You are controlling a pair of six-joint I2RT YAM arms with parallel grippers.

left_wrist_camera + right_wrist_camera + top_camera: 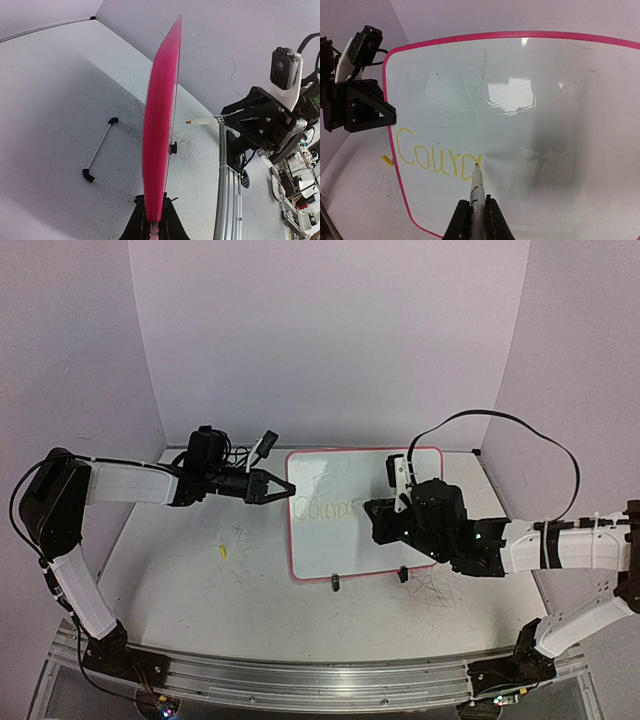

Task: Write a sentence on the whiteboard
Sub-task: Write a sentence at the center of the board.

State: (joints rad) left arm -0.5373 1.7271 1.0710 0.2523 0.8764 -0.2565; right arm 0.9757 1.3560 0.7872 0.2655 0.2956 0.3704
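sentence [437,161] clearest from the right wrist

Edge-on, the whiteboard [160,130] is just a blurry pink strip running from bottom centre to the top of the frame. The left gripper [154,222] has its black jaws pinching the lower edge. At right, the right gripper [227,117] grips a yellow-tipped marker [202,121], tip near the board. A black-footed wire stand [100,150] rests on the bench [55,100], lower left.
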